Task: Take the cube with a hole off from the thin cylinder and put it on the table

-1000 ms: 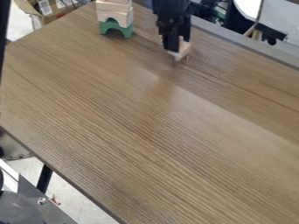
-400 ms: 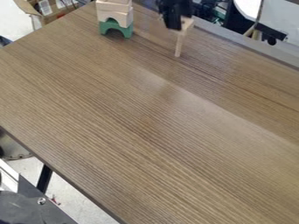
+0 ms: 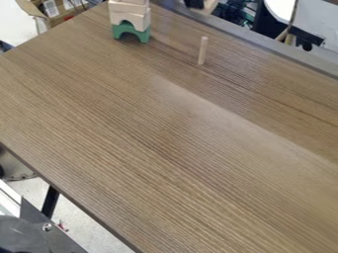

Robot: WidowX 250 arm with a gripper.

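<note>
Since the last frame my gripper [image 3: 195,4] and the cube [image 3: 210,6] have risen off the thin cylinder [image 3: 202,50] to the view's top edge; jaws pinching the cube in the air, apart from the peg, which stands upright. Wood-grain table [image 3: 165,148], pale blocks [image 3: 130,15] stacked on a green arch [image 3: 132,32], cardboard box [image 3: 64,17] beyond. Grey rail [image 3: 264,39] lines the far edge, broad tabletop runs from the cylinder toward the camera.

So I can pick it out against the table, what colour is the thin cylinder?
The thin cylinder is a light tan, seen best in the camera view.
</note>
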